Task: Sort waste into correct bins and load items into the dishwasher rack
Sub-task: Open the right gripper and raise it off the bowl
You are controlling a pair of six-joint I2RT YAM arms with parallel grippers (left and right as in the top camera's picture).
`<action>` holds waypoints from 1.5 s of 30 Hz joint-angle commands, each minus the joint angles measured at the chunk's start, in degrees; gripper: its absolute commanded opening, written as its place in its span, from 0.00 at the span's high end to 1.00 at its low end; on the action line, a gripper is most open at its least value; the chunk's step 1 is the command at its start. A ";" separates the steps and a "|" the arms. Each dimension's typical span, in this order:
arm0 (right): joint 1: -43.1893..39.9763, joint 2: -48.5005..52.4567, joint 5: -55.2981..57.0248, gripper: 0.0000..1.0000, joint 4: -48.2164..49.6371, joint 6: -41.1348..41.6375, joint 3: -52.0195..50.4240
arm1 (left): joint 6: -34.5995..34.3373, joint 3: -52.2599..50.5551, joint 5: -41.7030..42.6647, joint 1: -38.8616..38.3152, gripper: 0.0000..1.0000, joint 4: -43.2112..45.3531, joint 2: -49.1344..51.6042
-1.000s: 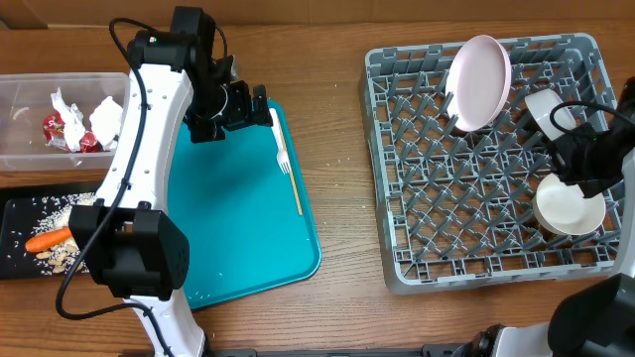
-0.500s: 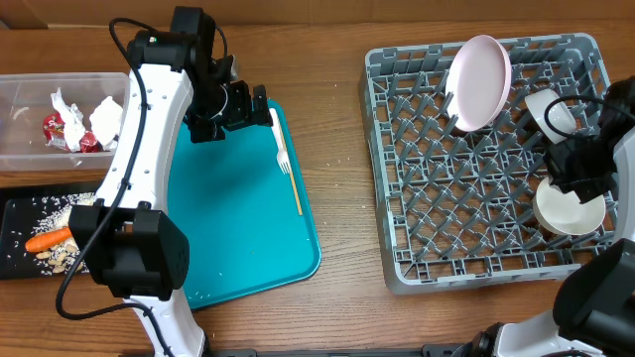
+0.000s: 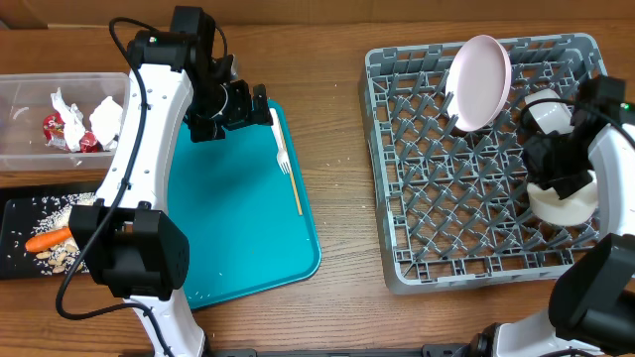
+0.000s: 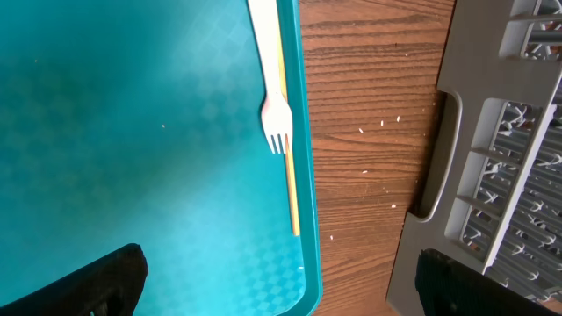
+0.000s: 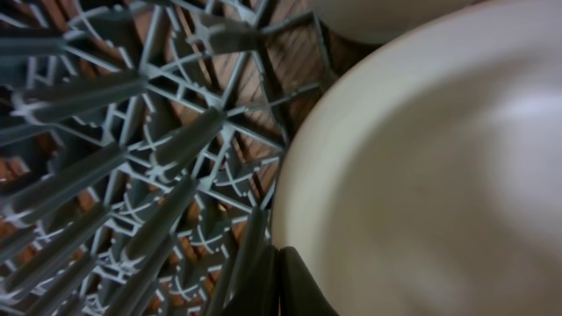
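Note:
The grey dishwasher rack (image 3: 466, 188) holds the pink plate (image 3: 478, 81) on edge at the back. A white bowl (image 3: 571, 203) leans at its right side, with a smaller white cup or bowl (image 3: 549, 112) behind it. My right gripper (image 3: 558, 177) is shut, its tips (image 5: 279, 256) right against that bowl's rim (image 5: 421, 175) over the pegs. The white fork (image 3: 283, 155) lies on the teal tray (image 3: 228, 228). My left gripper (image 3: 260, 107) hovers open above the tray's far edge, and the fork (image 4: 274, 110) lies ahead of its spread fingers (image 4: 105, 281).
A thin yellow stick (image 3: 296, 190) lies beside the fork. At far left a clear tub (image 3: 20, 94) holds a red wrapper (image 3: 62, 129) and white napkins (image 3: 105, 114). In front of it a black tray (image 3: 15, 260) carries a carrot (image 3: 45, 240) and rice scraps (image 3: 62, 210).
My right gripper has moved down and slightly left over the rack, and the white bowl has shifted slightly with it. The left arm has not moved.

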 commanded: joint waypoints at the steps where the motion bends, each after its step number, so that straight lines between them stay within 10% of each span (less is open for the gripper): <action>1: 0.24 0.24 -0.79 0.96 1.33 0.94 -3.06 | -0.55 0.39 -0.76 -0.13 0.00 0.04 -1.51; 25: 1.64 -6.19 -3.87 0.96 -6.16 -0.39 7.80 | -0.52 0.39 -0.79 -0.11 0.00 0.66 -1.51; 45: -40.30 -12.94 -19.19 0.86 -11.13 -15.10 -0.20 | -0.35 0.39 -0.79 -0.13 0.00 1.49 -1.49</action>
